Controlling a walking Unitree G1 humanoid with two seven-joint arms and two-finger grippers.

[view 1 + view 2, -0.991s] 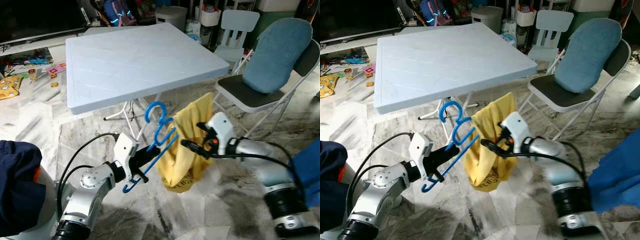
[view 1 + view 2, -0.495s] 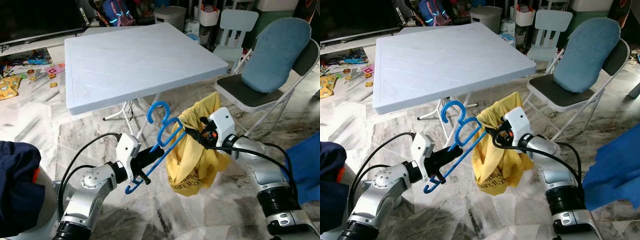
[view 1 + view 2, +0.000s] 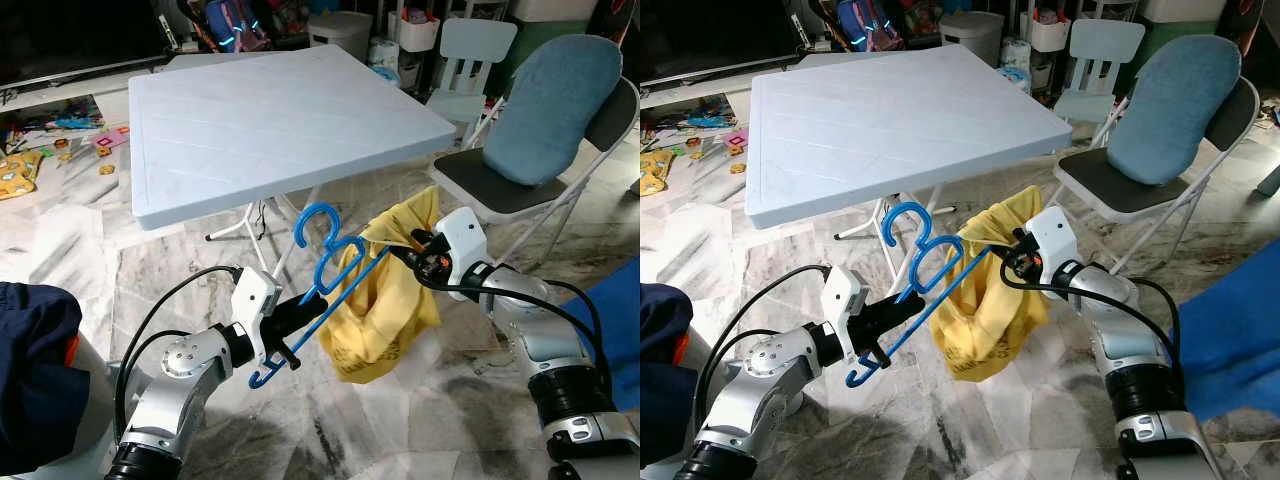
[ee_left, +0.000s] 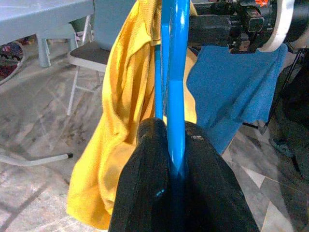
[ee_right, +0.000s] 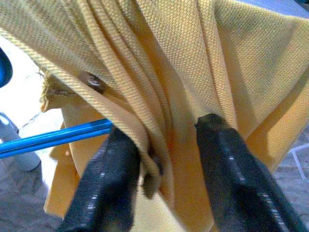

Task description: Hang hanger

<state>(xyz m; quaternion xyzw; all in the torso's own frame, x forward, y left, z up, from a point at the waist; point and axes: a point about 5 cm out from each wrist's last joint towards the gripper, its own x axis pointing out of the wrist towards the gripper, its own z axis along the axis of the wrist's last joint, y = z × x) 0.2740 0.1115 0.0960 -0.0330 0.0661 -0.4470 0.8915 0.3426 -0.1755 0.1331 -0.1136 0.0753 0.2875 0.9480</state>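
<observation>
A blue plastic hanger [image 3: 322, 275] is held low in front of me, hook pointing up toward the table edge. My left gripper [image 3: 288, 322] is shut on its lower end; in the left wrist view the black fingers [image 4: 193, 193] clamp the blue bar [image 4: 175, 72]. A yellow shirt [image 3: 385, 310] hangs off the hanger's far end. My right gripper [image 3: 408, 254] is open around a bunch of its collar cloth, and in the right wrist view the fingers [image 5: 231, 169] stand apart around yellow fabric [image 5: 169, 72] beside the blue bar [image 5: 58, 137].
A pale blue folding table [image 3: 270, 120] stands just ahead. A folding chair with a blue cushion [image 3: 545, 110] is at the right, a white child's chair [image 3: 475, 50] behind it. Blue cloth [image 3: 615, 320] shows at the right edge. Toys litter the marble floor at left.
My right gripper has pulled the shirt collar to the right and a little outward along the hanger; the shirt now hangs wider. The left gripper and hanger stay put.
</observation>
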